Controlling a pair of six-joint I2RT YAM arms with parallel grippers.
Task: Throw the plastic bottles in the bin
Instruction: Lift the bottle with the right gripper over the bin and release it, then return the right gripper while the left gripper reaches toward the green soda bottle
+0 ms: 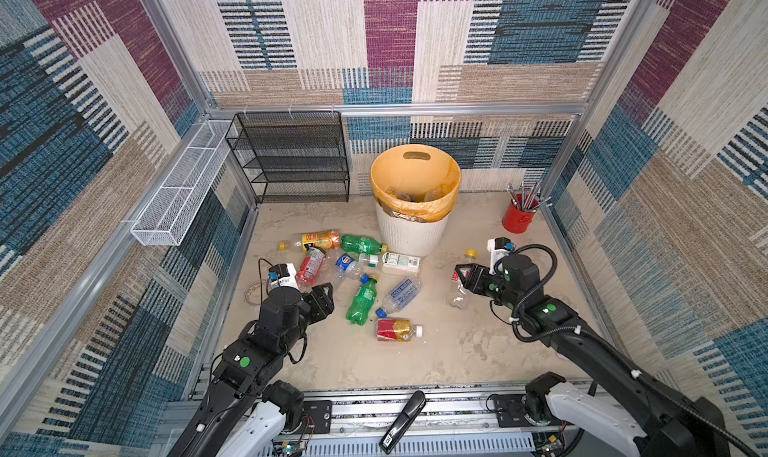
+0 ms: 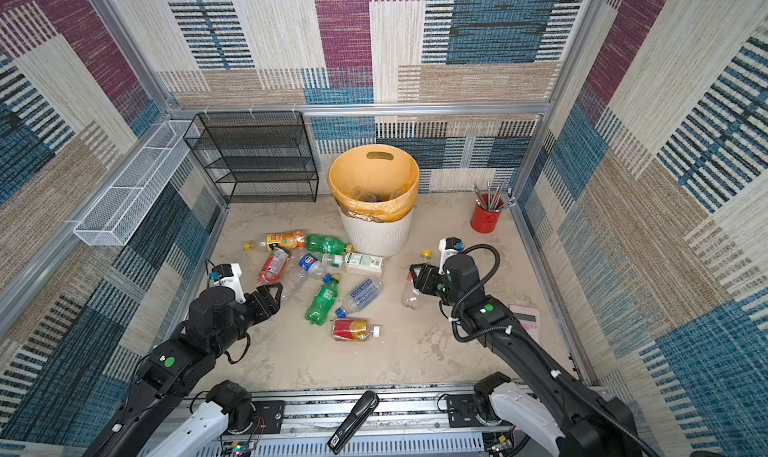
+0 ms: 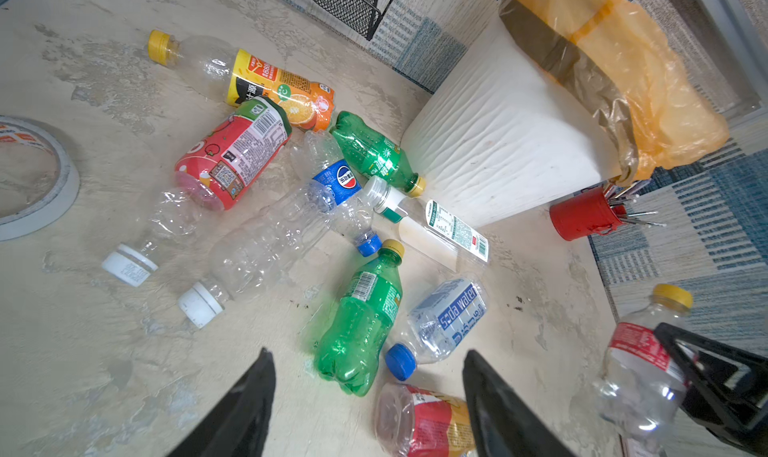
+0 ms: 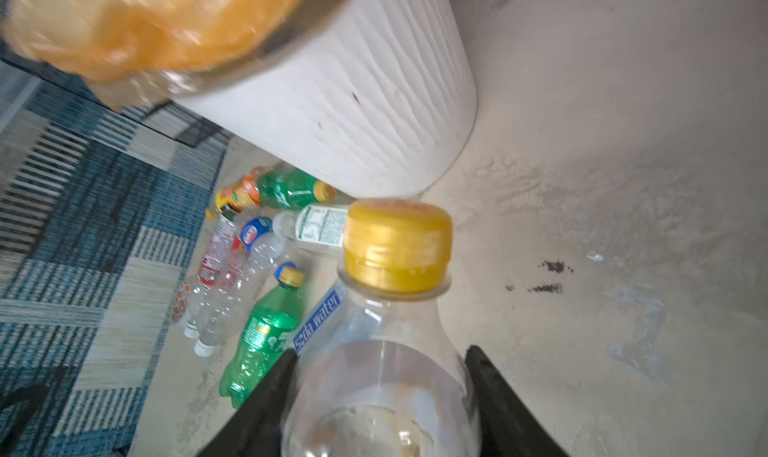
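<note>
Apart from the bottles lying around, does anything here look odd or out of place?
Yes. A roll of tape lies on the floor at the far left, a pink calculator lies at the far right, and the bin has brown tape across its orange liner.

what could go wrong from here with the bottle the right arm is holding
1. The right fingers pinch the yellow-capped clear bottle on its smooth body, so it might slip or buckle on the way.
2. The bin rim stands well above the floor; a low swing could hit its wall or snag the orange liner.
</note>
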